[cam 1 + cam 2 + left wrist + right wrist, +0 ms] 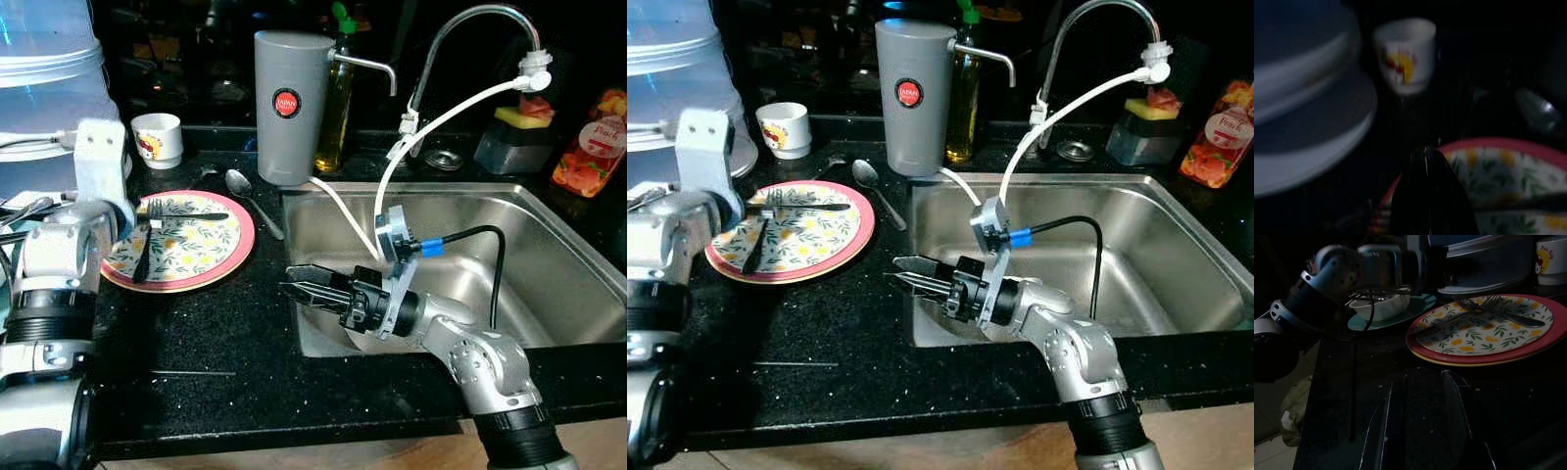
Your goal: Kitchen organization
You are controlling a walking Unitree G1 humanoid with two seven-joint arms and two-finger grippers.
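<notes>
I see a home kitchen: steel sink (549,294) at three o'clock, tap (470,39) at one, black counter (216,343), used plate (211,257) at ten.

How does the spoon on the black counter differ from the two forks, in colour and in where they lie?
The shiny silver metal spoon lies bare on the black counter, between the plate and the steel sink. The two dark-handled forks lie on the round floral plate with a red rim, and they cross each other, while the spoon lies alone. The spoon looks bright; the forks look dark. All three lie flat.
</notes>
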